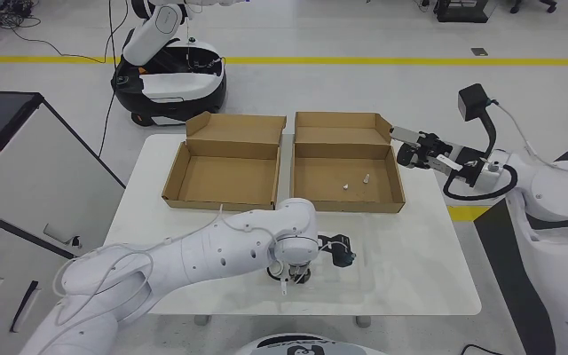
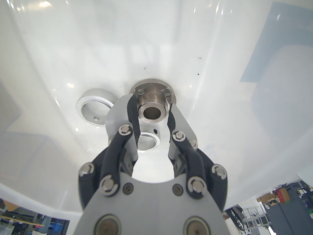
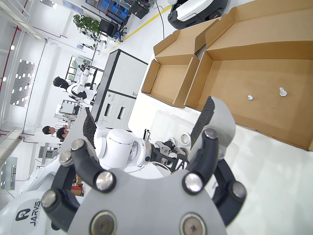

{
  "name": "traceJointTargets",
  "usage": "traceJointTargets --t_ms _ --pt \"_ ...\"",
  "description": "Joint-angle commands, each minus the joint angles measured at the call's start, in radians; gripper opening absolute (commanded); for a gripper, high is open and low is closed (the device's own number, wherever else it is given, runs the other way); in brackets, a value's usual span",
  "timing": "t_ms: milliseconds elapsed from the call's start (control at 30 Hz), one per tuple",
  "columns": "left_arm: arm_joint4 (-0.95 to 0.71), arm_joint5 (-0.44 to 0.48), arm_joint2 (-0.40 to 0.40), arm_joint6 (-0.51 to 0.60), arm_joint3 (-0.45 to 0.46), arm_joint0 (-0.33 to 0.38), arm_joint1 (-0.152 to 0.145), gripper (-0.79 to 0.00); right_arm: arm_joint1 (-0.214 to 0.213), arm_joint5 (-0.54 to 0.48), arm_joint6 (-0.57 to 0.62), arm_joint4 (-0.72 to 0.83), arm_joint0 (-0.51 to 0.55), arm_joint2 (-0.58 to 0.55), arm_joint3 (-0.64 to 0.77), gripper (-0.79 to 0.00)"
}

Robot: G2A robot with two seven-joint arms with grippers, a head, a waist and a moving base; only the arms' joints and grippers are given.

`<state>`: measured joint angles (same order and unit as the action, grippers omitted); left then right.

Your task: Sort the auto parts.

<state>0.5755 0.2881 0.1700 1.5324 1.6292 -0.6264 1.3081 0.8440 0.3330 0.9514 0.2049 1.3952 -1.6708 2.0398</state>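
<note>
A brown metal flanged bushing (image 2: 152, 99) stands on the white table with its flange down. My left gripper (image 2: 151, 105) is part open around its hub, one black pad on each side. Two silver rings lie close by: a larger one (image 2: 95, 107) beside the gripper and a smaller collar (image 2: 148, 141) under the fingers. From above, the left gripper (image 1: 298, 270) is at the table's front middle. My right gripper (image 3: 148, 108) is open with nothing in it, by the right box's far right corner (image 1: 406, 147). The right wrist view shows a ring (image 3: 185, 138) beside the left gripper.
Two open cardboard boxes stand side by side at the back of the table, the left box (image 1: 226, 177) and the right box (image 1: 337, 173). Two small silver bolts (image 1: 344, 186) (image 1: 366, 178) lie in the right one. A white mobile robot base (image 1: 173, 84) stands behind the table.
</note>
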Motion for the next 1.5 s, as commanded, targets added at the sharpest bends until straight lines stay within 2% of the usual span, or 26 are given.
traceJointTargets --t_ms 0,267,1000,1067,1167,1200,1233,1467 --pt "0.002 -0.003 0.000 0.003 -0.002 0.000 0.001 -0.545 0.000 0.000 0.000 0.000 0.000 0.000 0.000 0.000" --pt "0.007 -0.004 0.000 0.004 -0.003 0.003 0.003 -0.471 0.000 0.000 0.000 0.000 0.000 0.000 0.000 0.000" --pt "0.061 -0.004 0.000 0.004 -0.003 -0.017 -0.002 -0.493 0.000 0.000 0.000 0.000 0.000 0.000 0.000 0.000" --pt "0.062 -0.004 0.000 0.004 -0.005 -0.019 -0.002 -0.508 0.000 0.000 0.000 0.000 0.000 0.000 0.000 0.000" --pt "0.061 -0.004 0.000 0.004 -0.005 -0.021 -0.001 -0.585 0.000 0.000 0.000 0.000 0.000 0.000 0.000 0.000" --pt "0.060 -0.004 0.000 0.004 -0.005 -0.021 -0.001 -0.733 0.000 0.000 0.000 0.000 0.000 0.000 0.000 0.000" --pt "0.062 -0.004 0.000 0.004 -0.005 -0.020 -0.001 -0.785 0.000 0.000 0.000 0.000 0.000 0.000 0.000 0.000" --pt "0.057 -0.004 0.000 0.004 0.009 -0.015 -0.006 -0.785 0.000 0.000 0.000 0.000 0.000 0.000 0.000 0.000"
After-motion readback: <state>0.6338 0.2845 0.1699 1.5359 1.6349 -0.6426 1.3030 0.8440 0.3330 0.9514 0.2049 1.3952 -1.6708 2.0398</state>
